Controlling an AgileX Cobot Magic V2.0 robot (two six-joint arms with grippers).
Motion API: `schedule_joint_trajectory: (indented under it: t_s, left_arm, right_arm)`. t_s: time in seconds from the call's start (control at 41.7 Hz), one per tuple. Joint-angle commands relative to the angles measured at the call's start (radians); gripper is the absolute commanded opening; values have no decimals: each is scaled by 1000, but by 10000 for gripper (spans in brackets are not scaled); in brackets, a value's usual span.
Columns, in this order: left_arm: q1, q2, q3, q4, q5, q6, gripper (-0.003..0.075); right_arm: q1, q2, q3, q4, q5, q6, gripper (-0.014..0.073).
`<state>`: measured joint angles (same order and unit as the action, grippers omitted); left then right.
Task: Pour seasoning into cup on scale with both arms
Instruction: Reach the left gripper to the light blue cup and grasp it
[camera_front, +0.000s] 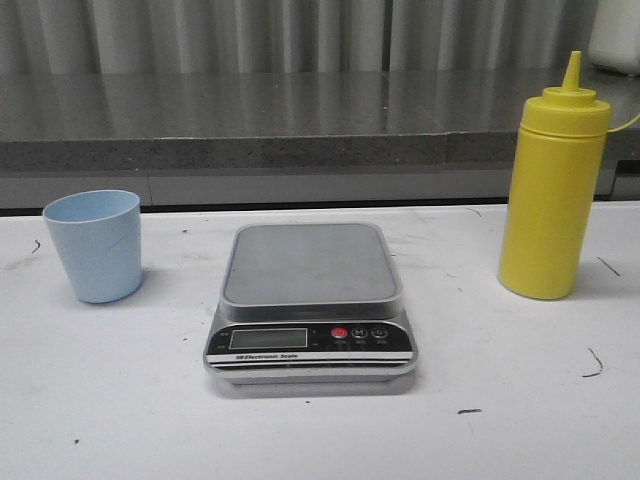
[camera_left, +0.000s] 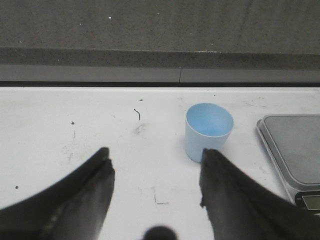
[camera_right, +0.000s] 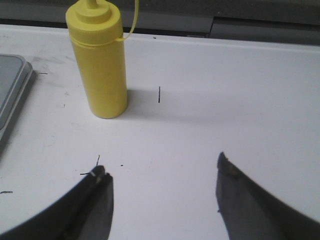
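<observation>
The pale blue cup stands upright on the white table at the left, apart from the scale, whose grey platform is bare. The yellow seasoning bottle stands upright at the right. No arm shows in the front view. In the left wrist view my left gripper is open and empty, with the cup just beyond its one fingertip. In the right wrist view my right gripper is open and empty, with the bottle standing some way beyond it, off to one side.
A grey stone ledge runs along the back of the table. The scale's corner shows in the left wrist view and in the right wrist view. Small dark marks dot the white table.
</observation>
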<state>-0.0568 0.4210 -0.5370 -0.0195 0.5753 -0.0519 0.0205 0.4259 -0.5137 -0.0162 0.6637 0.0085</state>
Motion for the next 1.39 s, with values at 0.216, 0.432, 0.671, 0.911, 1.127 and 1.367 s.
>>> schedule_joint_trajectory:
  t_s: [0.216, 0.432, 0.671, 0.911, 1.127, 1.367]
  left_arm:
    - [-3, 347, -257, -39, 67, 52, 451]
    - [-3, 611, -402, -50, 144, 52, 451]
    - [-3, 877, -530, -50, 140, 52, 451]
    - [-46, 1092, -653, -50, 149, 52, 451]
    - [-102, 1257, -759, -50, 150, 52, 451]
    - [-111, 1395, -848, -50, 163, 52, 427]
  right_arm:
    - [-5, 15, -30, -10, -69, -2, 474]
    - [-5, 15, -30, -10, -69, -2, 474]
    - [-5, 15, -30, -10, -69, -2, 474]
    - [-5, 15, -30, -10, -69, -2, 474]
    - [-5, 15, -30, -10, -69, -2, 474]
    - [-5, 15, -30, -10, -69, -2, 474]
